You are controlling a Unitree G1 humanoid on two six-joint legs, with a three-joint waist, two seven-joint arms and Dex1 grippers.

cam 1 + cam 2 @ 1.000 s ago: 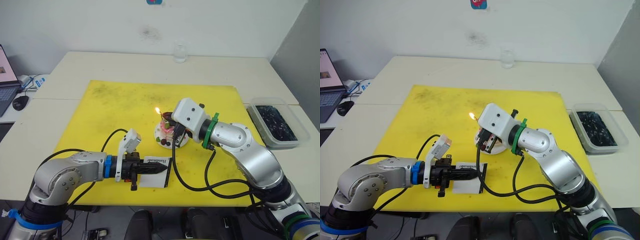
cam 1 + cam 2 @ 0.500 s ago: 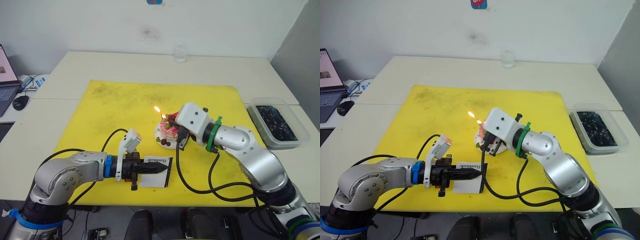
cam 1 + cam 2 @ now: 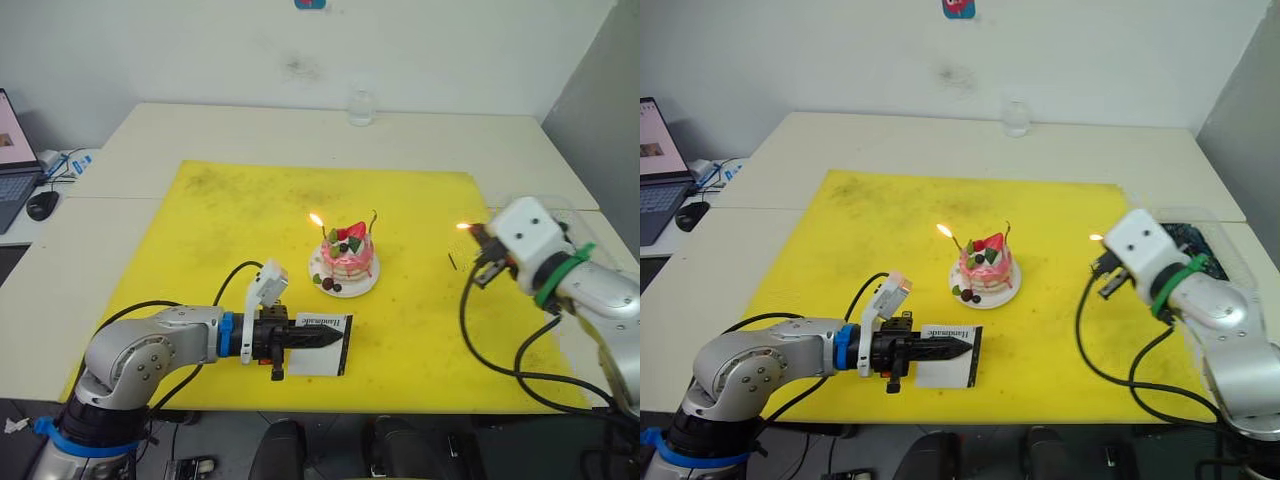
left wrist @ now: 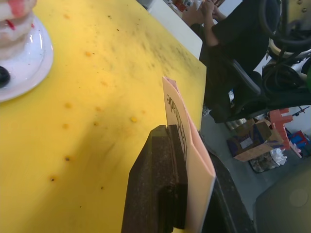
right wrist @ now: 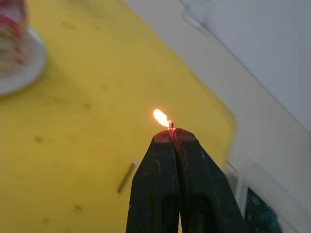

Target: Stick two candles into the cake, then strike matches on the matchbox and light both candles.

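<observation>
White matchbox [image 3: 949, 357], "Handmade" lettering

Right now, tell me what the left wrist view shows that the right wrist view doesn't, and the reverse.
Left wrist view alone: the left gripper shut on the matchbox, and a seated person beyond the table. Right wrist view alone: the right gripper pinching a burning match, its flame just above the fingertips, a short stick lying on the mat, and a clear tray. Both share the yellow mat and the cake's white plate.

The cake [image 3: 347, 258] sits mid-mat [image 3: 230, 230], the matchbox [image 3: 322, 344] nearer in front, a bin [image 3: 1200, 245] off right.
</observation>
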